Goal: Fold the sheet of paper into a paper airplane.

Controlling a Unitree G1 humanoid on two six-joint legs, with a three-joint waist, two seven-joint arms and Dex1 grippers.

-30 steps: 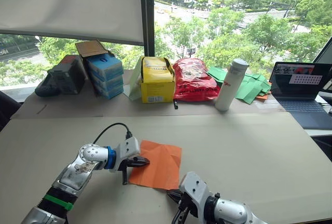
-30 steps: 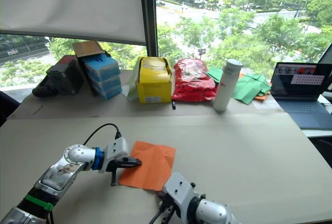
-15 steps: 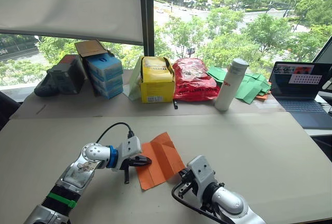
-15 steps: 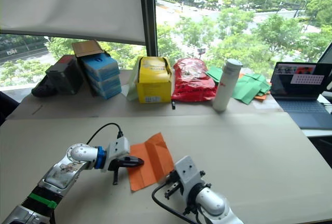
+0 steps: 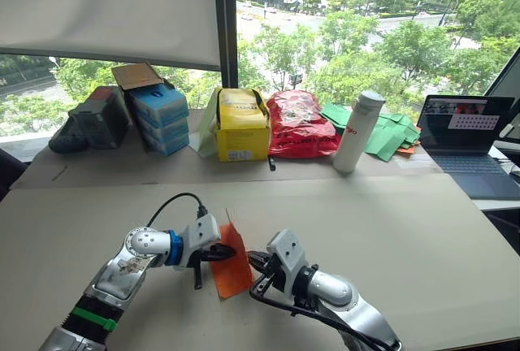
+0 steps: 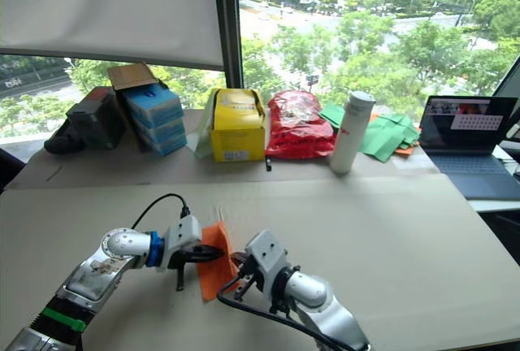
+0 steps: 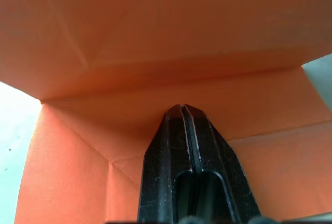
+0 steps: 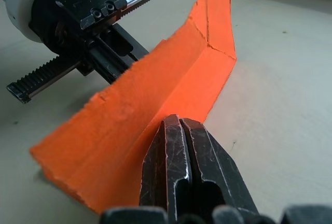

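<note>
The left end effector (image 5: 218,253), clenched, pins the thin bright orange creased sheet of paper (image 5: 231,265) against the worktop (image 5: 390,229). Beside it, the right end effector (image 5: 257,265), also clenched, props the raised flap. The flap should be swept over squarely. Boxes and a white bottle (image 5: 356,132) stand well beyond, obstructing nothing.

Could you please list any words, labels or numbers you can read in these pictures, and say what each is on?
No text here can be read with confidence.
Yellow box: dark print on its front, too small to read.
White bottle: a small red mark on its side, too blurred to read.
Red bag: dark print, unreadable.
Laptop screen: a white panel with marks, too small to read.
Sheet of paper: no print.
</note>
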